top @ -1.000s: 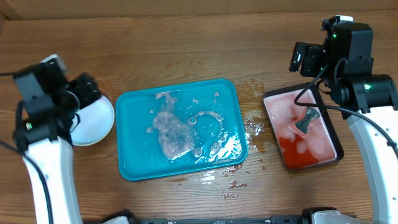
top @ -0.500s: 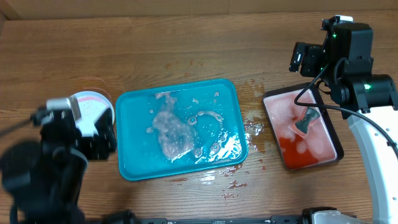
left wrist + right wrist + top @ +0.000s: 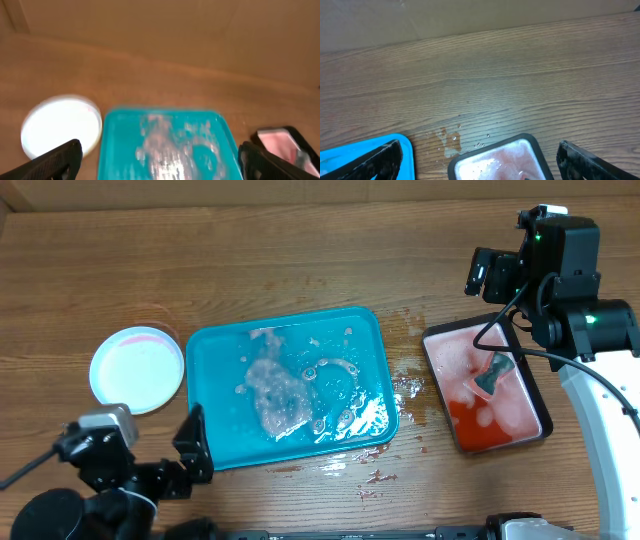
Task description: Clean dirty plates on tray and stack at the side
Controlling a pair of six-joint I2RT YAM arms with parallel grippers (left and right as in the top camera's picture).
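A pale blue-white plate (image 3: 137, 369) lies on the table to the left of the turquoise tray (image 3: 215, 425); I cannot tell whether other plates lie under it. The tray holds foamy, pinkish water and no plate. In the left wrist view the plate (image 3: 60, 125) and tray (image 3: 117, 150) are blurred. My left gripper (image 3: 192, 452) is open and empty near the table's front left edge, apart from the plate; its jaws (image 3: 160, 157) are spread wide. My right gripper (image 3: 492, 277) is open and empty above the far end of the black tray, its jaws (image 3: 480, 160) wide.
A black tray (image 3: 435, 345) of red soapy liquid stands right of the turquoise tray, with a dark grey tool (image 3: 493, 372) in it. It also shows in the right wrist view (image 3: 470, 160). Water and red splashes (image 3: 408, 385) lie on the wood between the trays.
My left arm has drawn back from the plate toward the front edge of the table, leaving the plate uncovered beside the tray. The right arm has not moved.
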